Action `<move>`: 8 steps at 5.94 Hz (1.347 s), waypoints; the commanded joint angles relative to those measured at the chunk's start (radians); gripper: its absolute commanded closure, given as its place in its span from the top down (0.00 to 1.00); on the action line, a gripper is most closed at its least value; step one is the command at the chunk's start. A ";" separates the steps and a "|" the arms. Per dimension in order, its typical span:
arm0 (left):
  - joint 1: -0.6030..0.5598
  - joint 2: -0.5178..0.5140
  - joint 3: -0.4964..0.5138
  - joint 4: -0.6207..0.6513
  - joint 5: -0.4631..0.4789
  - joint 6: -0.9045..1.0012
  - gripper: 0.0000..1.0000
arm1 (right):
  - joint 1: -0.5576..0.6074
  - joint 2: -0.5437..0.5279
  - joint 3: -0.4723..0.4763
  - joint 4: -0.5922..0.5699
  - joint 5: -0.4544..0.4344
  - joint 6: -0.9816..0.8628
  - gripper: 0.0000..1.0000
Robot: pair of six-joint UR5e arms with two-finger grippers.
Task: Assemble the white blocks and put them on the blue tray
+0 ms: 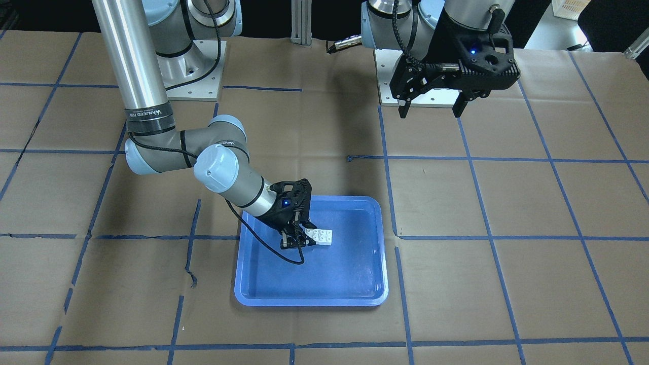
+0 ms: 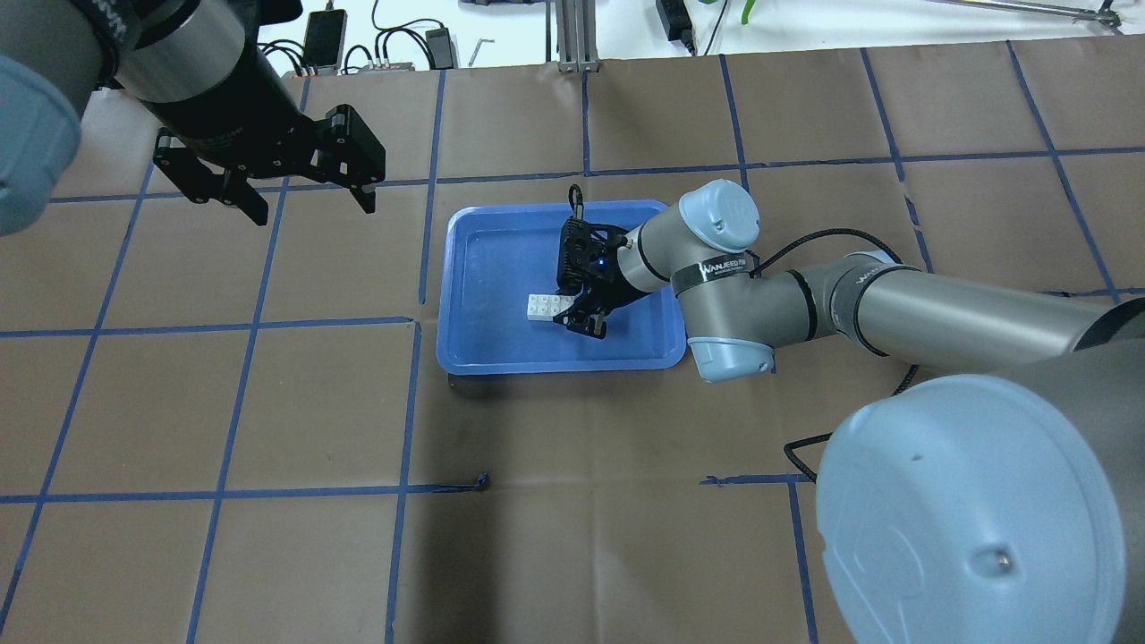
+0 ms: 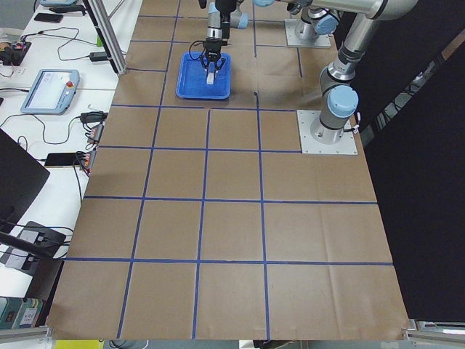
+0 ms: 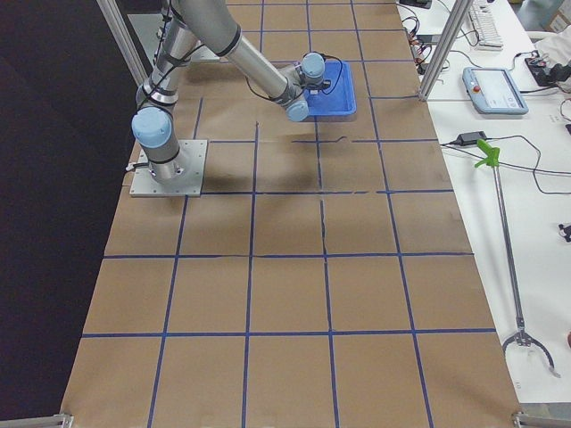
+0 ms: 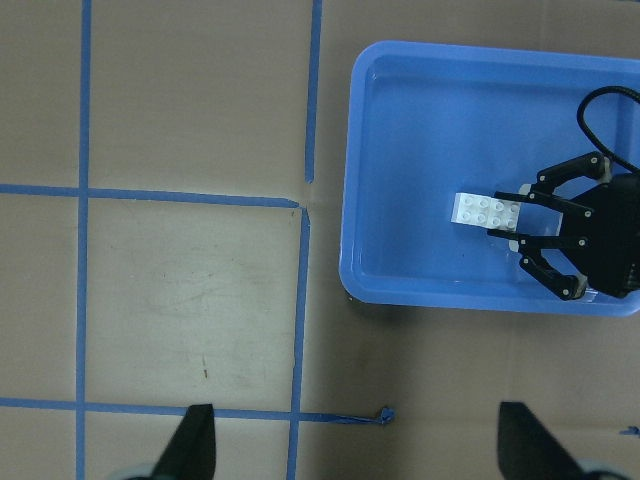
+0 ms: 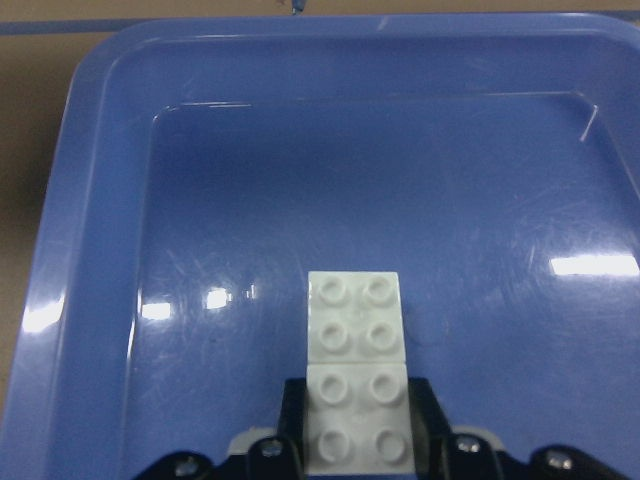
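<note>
Two white blocks (image 1: 320, 236) sit joined end to end as one short bar inside the blue tray (image 1: 309, 301), at or just above its floor. My right gripper (image 1: 299, 236) reaches into the tray and is shut on the bar's near end. In the right wrist view the bar (image 6: 355, 330) runs away from the fingers (image 6: 293, 405) over the tray (image 6: 70, 200). The overhead view shows the bar (image 2: 547, 307), right gripper (image 2: 572, 319) and tray (image 2: 555, 365). My left gripper (image 2: 309, 201) is open and empty, raised well away from the tray.
Brown paper with blue tape lines (image 2: 411, 402) covers the table. The arm base plates (image 1: 192, 76) stand at the robot's side. In the left wrist view the tray (image 5: 345, 200) lies to the upper right. Cables, a tablet and tools lie beyond the table's edges.
</note>
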 commanded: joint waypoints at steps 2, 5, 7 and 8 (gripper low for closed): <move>0.000 -0.001 0.002 0.000 0.000 0.000 0.99 | 0.000 -0.001 0.000 0.002 0.001 0.000 0.44; 0.000 -0.004 0.000 0.001 0.000 0.000 0.99 | 0.000 -0.001 0.000 0.002 0.003 0.000 0.48; 0.000 -0.005 0.000 0.001 0.000 0.000 0.99 | -0.002 -0.007 -0.017 0.003 0.003 0.038 0.99; 0.002 -0.001 0.000 0.000 0.000 0.000 0.99 | -0.014 -0.030 -0.053 0.012 -0.018 0.085 1.00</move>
